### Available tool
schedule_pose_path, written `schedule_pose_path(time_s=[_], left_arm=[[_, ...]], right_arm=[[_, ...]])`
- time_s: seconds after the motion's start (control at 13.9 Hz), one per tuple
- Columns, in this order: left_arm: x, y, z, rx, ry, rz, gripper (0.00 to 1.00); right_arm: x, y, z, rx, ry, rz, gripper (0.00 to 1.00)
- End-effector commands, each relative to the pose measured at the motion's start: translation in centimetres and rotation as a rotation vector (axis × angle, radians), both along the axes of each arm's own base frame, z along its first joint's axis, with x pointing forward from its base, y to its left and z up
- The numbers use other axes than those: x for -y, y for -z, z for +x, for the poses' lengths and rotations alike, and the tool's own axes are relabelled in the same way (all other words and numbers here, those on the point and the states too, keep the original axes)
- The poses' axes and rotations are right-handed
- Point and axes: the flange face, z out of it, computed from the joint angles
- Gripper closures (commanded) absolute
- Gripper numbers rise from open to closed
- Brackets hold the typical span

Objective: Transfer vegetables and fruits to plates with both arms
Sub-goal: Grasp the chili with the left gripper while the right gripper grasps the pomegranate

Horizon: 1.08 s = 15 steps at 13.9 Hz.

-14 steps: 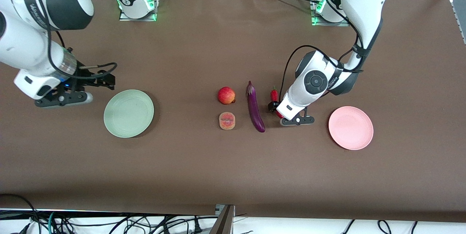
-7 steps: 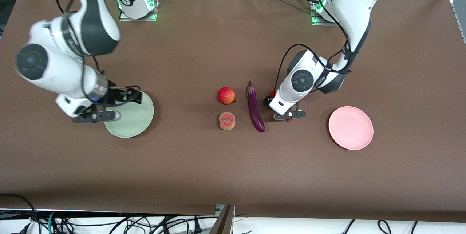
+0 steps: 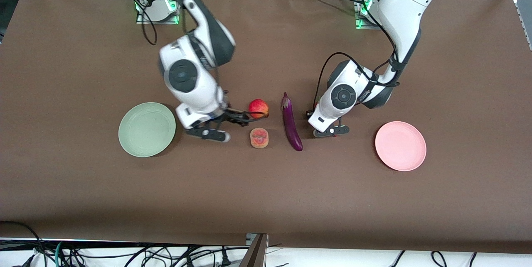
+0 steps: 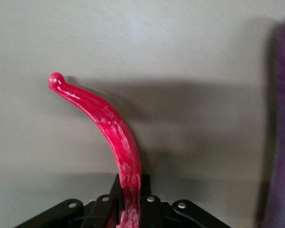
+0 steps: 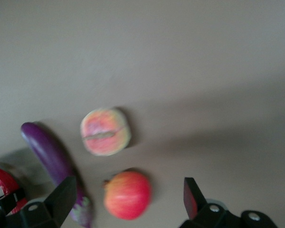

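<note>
right pincer (image 3: 239,119) moved from green plate (image 3: 146,129) to beside your pomegranate (image 3: 258,108), fingers wide; left pincer (image 4: 128,209), beside eggplant (image 3: 291,123), clamps chili (image 4: 104,123).

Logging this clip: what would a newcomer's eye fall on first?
Probably the left gripper, shut on the red chili beside the eggplant. Next, the right gripper, open over the round red fruit, with the halved peach nearer the camera.

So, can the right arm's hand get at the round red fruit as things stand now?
Probably yes. The right hand is open, with the round red fruit between its spread fingers in the right wrist view. The halved peach and the eggplant lie apart from it, so nothing blocks the way.
</note>
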Motion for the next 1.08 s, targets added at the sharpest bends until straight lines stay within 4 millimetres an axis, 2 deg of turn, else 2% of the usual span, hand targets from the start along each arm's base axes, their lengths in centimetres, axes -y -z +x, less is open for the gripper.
schedule_pose_path(time_s=[0.0,0.07,0.14,0.29,0.36,0.43,0.57,0.65,0.72,0.79,0.86,1.01], left_arm=[[-5.3,-6.3,3.7,-0.032,-0.034,0.061,1.00],[-7.7,-8.5,5.1,-0.072,0.002,0.066,1.00],[-11.2,-10.6,6.6,-0.124,0.061,0.059,1.00],[-19.0,-14.7,9.5,-0.142,0.133,0.014,1.00],[-23.1,-15.7,10.4,-0.134,0.147,-0.006,1.00],[-27.2,-16.1,10.8,-0.124,0.153,-0.023,1.00],[-34.5,-15.5,10.9,-0.117,0.207,-0.018,1.00],[-36.5,-15.0,11.2,-0.088,0.251,-0.013,1.00],[-37.0,-13.4,11.4,-0.081,0.245,-0.033,1.00],[-36.3,-11.5,11.6,-0.092,0.234,-0.039,1.00],[-34.4,-10.6,11.9,-0.087,0.219,-0.031,1.00],[-32.9,-8.6,12.0,-0.080,0.205,-0.028,1.00]], right_arm=[[-4.8,3.8,-2.3,-0.021,0.104,0.000,0.00],[-5.5,5.1,-3.1,-0.028,0.116,-0.006,0.00],[-5.4,6.3,-3.7,-0.044,0.116,-0.021,0.00],[-5.4,8.0,-4.9,-0.069,0.107,-0.047,0.00],[-5.1,8.4,-5.0,-0.073,0.105,-0.057,0.00],[-4.9,9.0,-5.2,-0.076,0.104,-0.065,0.00],[-4.8,10.2,-5.5,-0.068,0.108,-0.061,0.00],[-4.9,11.0,-5.7,-0.067,0.108,-0.060,0.00],[-5.5,11.5,-6.3,-0.060,0.102,-0.054,0.00],[-5.7,12.5,-6.7,-0.057,0.103,-0.052,0.00],[-5.7,13.1,-6.8,-0.056,0.124,-0.054,0.00],[-5.8,13.8,-6.9,-0.061,0.133,-0.058,0.02]])
